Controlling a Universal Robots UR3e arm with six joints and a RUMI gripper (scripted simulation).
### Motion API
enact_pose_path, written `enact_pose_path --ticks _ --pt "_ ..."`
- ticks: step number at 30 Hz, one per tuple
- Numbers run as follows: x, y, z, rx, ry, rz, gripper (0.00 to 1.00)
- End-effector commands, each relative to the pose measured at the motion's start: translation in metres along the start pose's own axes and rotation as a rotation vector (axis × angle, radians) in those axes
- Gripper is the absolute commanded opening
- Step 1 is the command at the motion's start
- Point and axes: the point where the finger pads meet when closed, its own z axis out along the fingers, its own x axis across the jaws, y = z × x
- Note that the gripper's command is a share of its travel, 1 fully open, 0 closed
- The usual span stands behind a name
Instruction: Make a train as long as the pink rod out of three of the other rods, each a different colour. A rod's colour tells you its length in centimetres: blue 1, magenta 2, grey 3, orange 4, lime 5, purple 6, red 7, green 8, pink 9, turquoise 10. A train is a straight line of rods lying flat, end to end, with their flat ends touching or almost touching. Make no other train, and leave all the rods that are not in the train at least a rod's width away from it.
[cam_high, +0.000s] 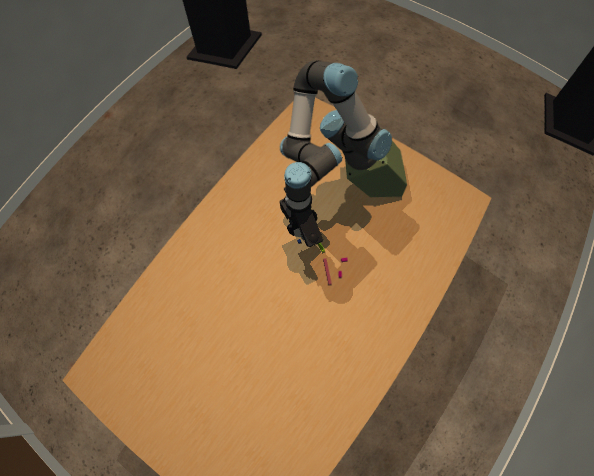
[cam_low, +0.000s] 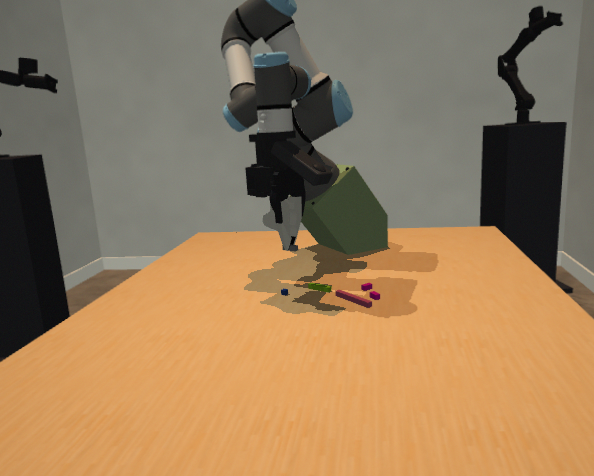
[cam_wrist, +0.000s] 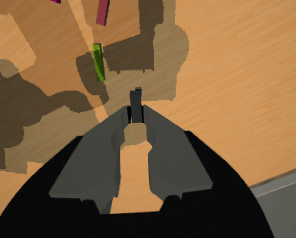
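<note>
Looking down from the wrist view, a small grey rod (cam_wrist: 136, 104) is seen pinched upright between the nearly closed fingertips of the gripper (cam_wrist: 136, 116) — a detail hidden in the top view, where the gripper (cam_high: 311, 239) covers it. In the exterior view the gripper (cam_low: 290, 245) is held above the table (cam_low: 300, 390), toward the far edge. One pink rod (cam_low: 354, 298), one lime rod (cam_low: 320, 287), one blue rod (cam_low: 284, 291) and two magenta rods (cam_low: 367, 286) (cam_low: 375, 295) are counted lying flat — the lime rod is set almost in line with the pink rod, a small gap between them. The blue rod is left apart, nearer the table's left edge.
</note>
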Motion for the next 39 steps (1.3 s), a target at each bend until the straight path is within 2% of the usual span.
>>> enact_pose_path --ticks 1,12,14,25,39 --pt "0.001 0.0 0.008 0.001 0.002 0.0 0.0" --pt "0.001 -0.001 0.041 0.001 0.002 0.0 0.0" --pt "0.001 -0.001 0.041 0.001 0.002 0.0 0.0" --pt "0.001 -0.002 0.069 0.001 0.002 0.0 0.0" --pt "0.001 -0.002 0.08 0.001 0.002 0.0 0.0"
